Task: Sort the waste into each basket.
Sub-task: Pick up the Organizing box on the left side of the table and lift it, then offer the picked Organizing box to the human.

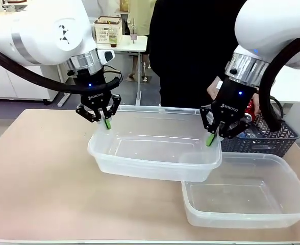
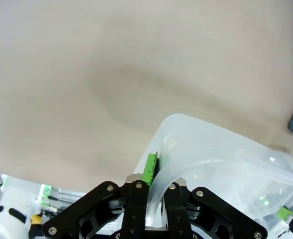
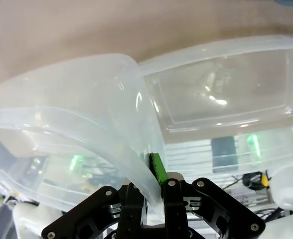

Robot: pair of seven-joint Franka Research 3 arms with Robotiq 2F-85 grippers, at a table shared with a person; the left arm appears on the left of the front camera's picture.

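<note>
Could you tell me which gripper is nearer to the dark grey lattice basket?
Right. The right gripper clamps the rim of the far tub just beside the grey basket; the left gripper clamps the opposite end, farther away.

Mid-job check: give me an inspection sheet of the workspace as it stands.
Surface: beige table, no spills seen.
Job's things: two clear tubs, both empty; the far tub overlaps a corner of the near tub. A red can sits in the grey lattice basket at the right.
Clutter: nothing seen.
Pincers: left pincer shut on the far tub's left rim; right pincer shut on its right rim.
Cables: black hoses run along both arms, off the table.
Surroundings: person in black across the table.
</note>
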